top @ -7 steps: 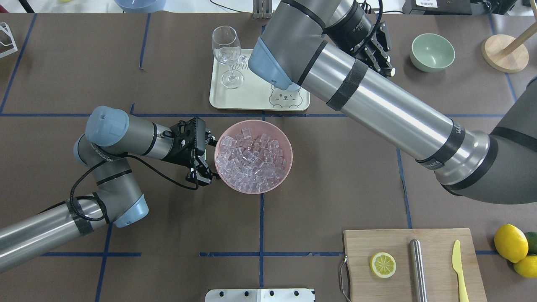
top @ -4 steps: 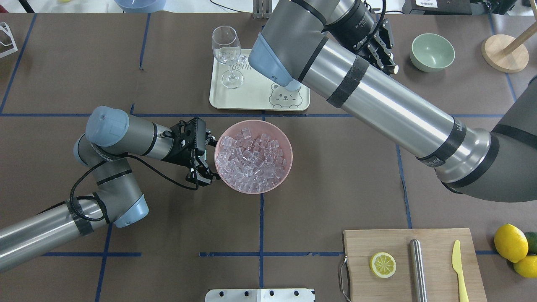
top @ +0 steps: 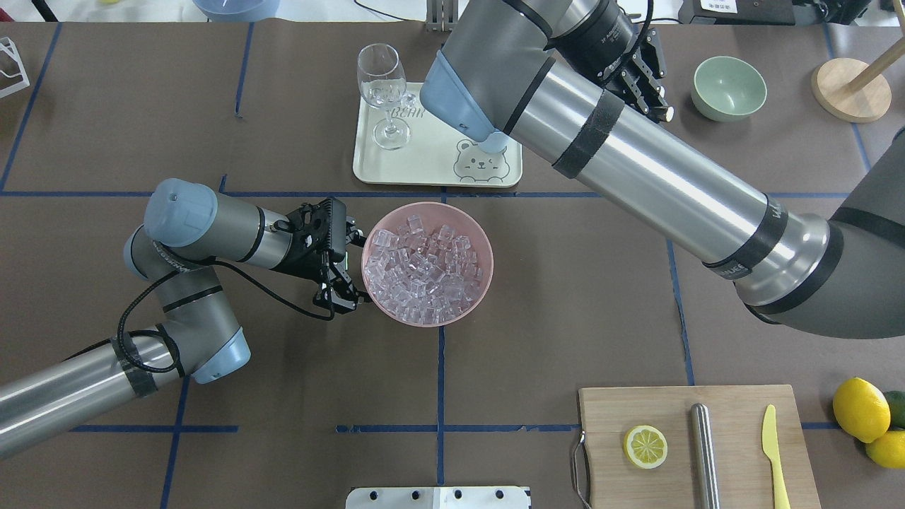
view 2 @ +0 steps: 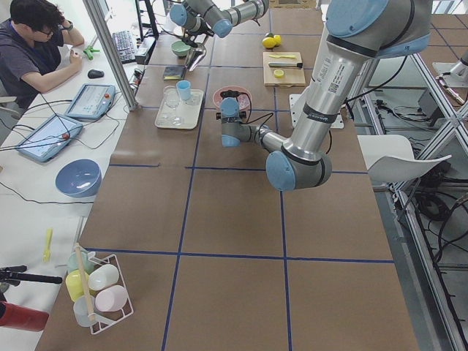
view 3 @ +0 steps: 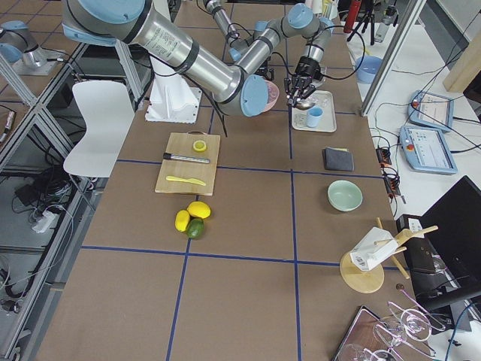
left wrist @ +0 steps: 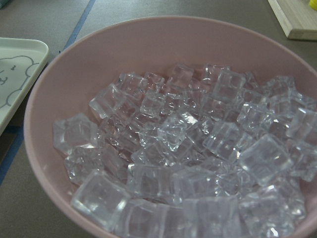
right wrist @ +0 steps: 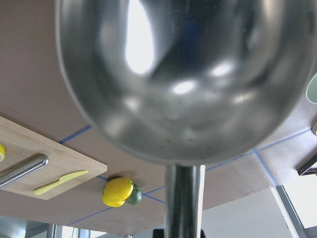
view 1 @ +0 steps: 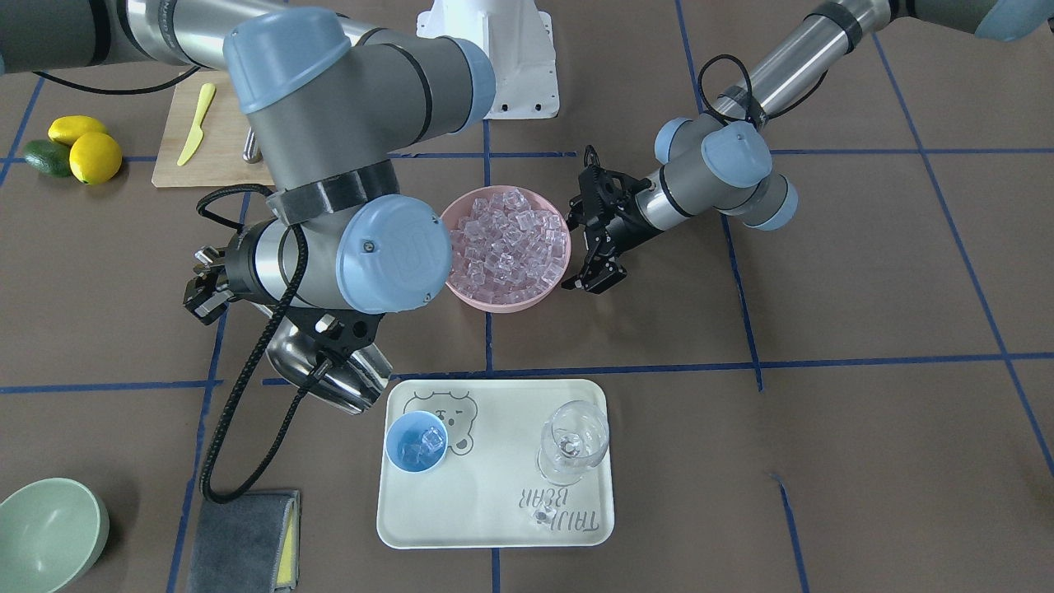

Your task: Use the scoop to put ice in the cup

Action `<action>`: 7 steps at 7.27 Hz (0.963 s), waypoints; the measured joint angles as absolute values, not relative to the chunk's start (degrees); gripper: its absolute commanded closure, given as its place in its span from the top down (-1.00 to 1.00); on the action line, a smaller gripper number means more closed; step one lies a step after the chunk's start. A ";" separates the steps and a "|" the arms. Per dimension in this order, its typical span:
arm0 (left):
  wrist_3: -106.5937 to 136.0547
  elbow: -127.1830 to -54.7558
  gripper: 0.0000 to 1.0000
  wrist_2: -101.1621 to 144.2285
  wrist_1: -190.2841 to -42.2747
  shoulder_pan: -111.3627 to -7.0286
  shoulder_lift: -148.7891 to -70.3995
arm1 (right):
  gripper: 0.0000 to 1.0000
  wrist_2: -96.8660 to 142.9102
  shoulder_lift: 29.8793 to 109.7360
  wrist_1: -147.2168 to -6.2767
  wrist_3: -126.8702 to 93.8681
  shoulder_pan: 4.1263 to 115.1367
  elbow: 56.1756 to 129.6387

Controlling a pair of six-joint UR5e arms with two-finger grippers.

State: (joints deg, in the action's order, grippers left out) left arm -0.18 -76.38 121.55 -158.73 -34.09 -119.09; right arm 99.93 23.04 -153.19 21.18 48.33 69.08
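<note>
The ice (top: 426,272) fills a pink bowl (top: 483,244) at the table's middle; the left wrist view shows the cubes (left wrist: 198,158) close up. My left gripper (top: 352,268) is open beside the bowl's left rim. My right gripper (view 1: 198,292) is shut on the handle of the steel scoop (view 1: 329,375), whose bowl (right wrist: 183,74) is empty and hangs just right of the tray (view 1: 494,527). The light-blue cup (view 1: 417,441) stands on that tray with a few cubes inside. In the overhead view my right arm hides the cup.
A stemmed glass (view 1: 574,441) and one loose cube (view 1: 539,515) are on the tray. A pale-green bowl (top: 729,87) and a grey cloth (view 1: 243,539) lie near the scoop. A cutting board (top: 735,474) with lemon slice, steel cylinder and yellow knife is at the near right.
My right wrist and gripper have shifted slightly toward the far right of the table. The left arm and the pink bowl have not moved.
</note>
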 measured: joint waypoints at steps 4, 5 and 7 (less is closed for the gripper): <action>-0.18 -76.38 1.00 121.55 -158.79 -34.08 -119.09 | -1.00 101.45 22.89 -153.18 21.44 49.48 69.42; -0.18 -76.40 1.00 121.55 -158.81 -34.08 -119.09 | -1.00 103.72 22.91 -153.08 21.29 50.93 69.64; -0.18 -76.45 1.00 121.55 -158.82 -34.10 -119.09 | -1.00 110.22 23.81 -152.97 19.74 55.37 71.68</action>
